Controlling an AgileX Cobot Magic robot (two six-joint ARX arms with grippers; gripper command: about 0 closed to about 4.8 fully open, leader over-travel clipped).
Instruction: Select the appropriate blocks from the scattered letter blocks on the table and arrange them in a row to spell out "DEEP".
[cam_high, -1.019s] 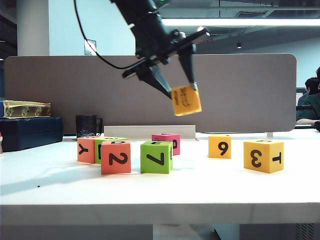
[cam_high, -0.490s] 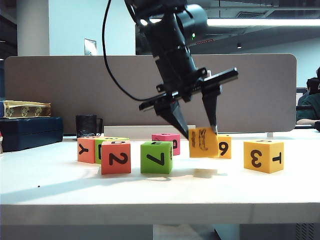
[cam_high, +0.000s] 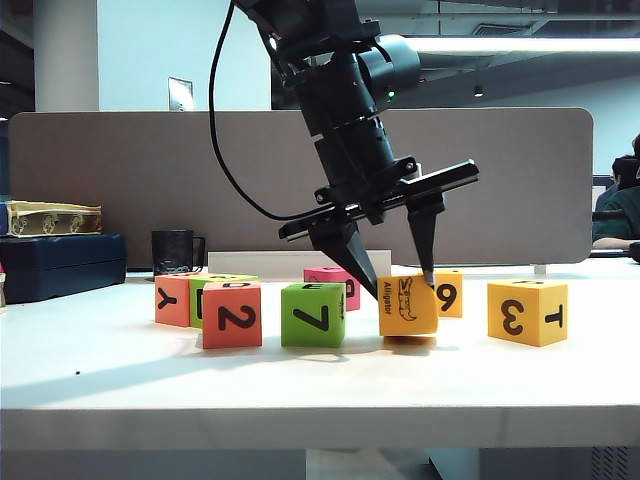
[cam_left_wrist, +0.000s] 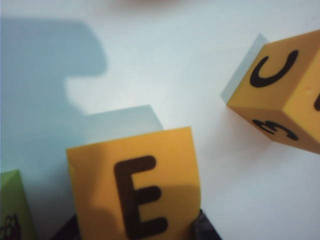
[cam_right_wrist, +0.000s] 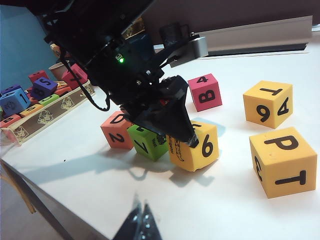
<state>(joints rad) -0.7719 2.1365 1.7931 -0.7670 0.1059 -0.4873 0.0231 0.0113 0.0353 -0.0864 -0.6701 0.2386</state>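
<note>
A: Exterior view. Left gripper (cam_high: 396, 283) hangs at centre frame, fingers pointing down, clamped on either side of the alligator block (cam_high: 408, 306). That yellow-orange cube sits low at the white table (cam_high: 320, 385), slightly tilted. Cannot tell if its underside fully rests.

B: Neighbours?

A: Green 7 block (cam_high: 313, 314) at its 9 o'clock, a small gap between. Salmon 2 block (cam_high: 232, 315) further along at 9, in front of a salmon block with Y (cam_high: 171, 299) and a green block (cam_high: 222, 282). Pink block (cam_high: 338, 276) behind the green 7, at about 10 o'clock from the alligator cube. A yellow 9 block (cam_high: 446, 294) just behind it at 2 o'clock. The 3/T block (cam_high: 527, 311) at 3 o'clock, well apart.

B: Left wrist view?

A: The held cube's top face fills the near edge, black E (cam_left_wrist: 140, 195) on it, dark finger (cam_left_wrist: 205, 229) at its side. Another yellow cube (cam_left_wrist: 285, 95) lies apart on the bare table.

B: Right wrist view?

A: Right gripper (cam_right_wrist: 141, 222) at the 6 o'clock edge, well apart from all blocks; fingertips pressed together, holding nothing. Ahead, the left arm's fingers pinch the alligator cube, a 6 on its side, beside the green one. Pink B block (cam_right_wrist: 205, 92) behind. A block with P and T (cam_right_wrist: 282, 161) at 3 o'clock of the held cube.
</note>
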